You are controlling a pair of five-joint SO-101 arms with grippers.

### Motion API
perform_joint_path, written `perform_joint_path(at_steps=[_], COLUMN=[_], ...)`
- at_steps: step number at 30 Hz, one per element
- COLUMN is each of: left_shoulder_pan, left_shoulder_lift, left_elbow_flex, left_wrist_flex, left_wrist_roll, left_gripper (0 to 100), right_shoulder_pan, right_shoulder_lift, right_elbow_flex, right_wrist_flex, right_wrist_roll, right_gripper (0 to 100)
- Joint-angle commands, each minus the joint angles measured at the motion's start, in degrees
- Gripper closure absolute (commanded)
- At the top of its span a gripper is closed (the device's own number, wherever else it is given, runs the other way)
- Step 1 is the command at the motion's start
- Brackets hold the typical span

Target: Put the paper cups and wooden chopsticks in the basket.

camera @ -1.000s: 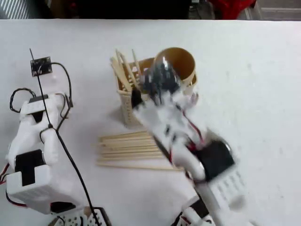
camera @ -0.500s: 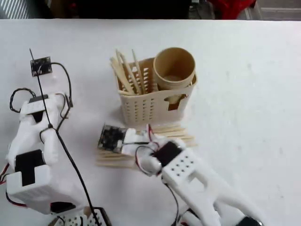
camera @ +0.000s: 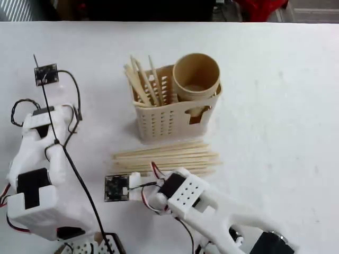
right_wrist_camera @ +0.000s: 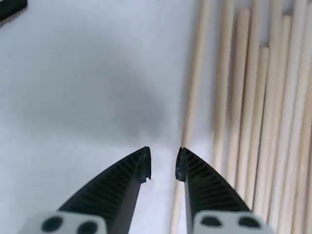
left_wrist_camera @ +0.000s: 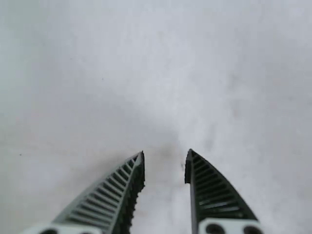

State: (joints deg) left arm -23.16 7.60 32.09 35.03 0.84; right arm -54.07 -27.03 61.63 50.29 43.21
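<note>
A cream slotted basket (camera: 159, 124) stands mid-table. It holds stacked paper cups (camera: 196, 76) and several upright wooden chopsticks (camera: 142, 82). A row of loose chopsticks (camera: 164, 159) lies flat on the table just in front of it. The right arm (camera: 185, 196) hangs low over the near edge of that row. In the right wrist view my right gripper (right_wrist_camera: 163, 165) is narrowly open and holds nothing. Its tips are just beside the nearest loose chopstick (right_wrist_camera: 192, 97). My left gripper (left_wrist_camera: 164, 161) is open over bare table, and the left arm (camera: 37, 159) sits folded at the left.
A small black circuit board (camera: 46, 74) with a black cable (camera: 69, 153) lies at the far left, beside the left arm. White tabletop stretches to the right of the basket and behind it.
The right arm swung away from above the basket, down and towards the table's front. It now sits low at the near side of the loose chopsticks. The left arm kept still.
</note>
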Motion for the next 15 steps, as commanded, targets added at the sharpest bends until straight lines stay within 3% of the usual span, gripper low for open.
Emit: perform_joint_path(at_steps=[1, 15], left_shoulder_pan=[0.75, 0.75], left_shoulder_lift=[-0.22, -0.22], left_elbow_flex=[-1.23, -1.23], left_wrist_flex=[-0.97, -0.79], left_wrist_roll=[-0.62, -0.62], left_gripper=[85, 85], right_shoulder_pan=[-0.31, 3.74], right_shoulder_lift=[-0.13, -0.13], right_elbow_flex=[-0.18, -0.35], right_wrist_flex=[0.48, -2.33], right_wrist_roll=[0.88, 1.41], right_gripper=[90.4, 90.3])
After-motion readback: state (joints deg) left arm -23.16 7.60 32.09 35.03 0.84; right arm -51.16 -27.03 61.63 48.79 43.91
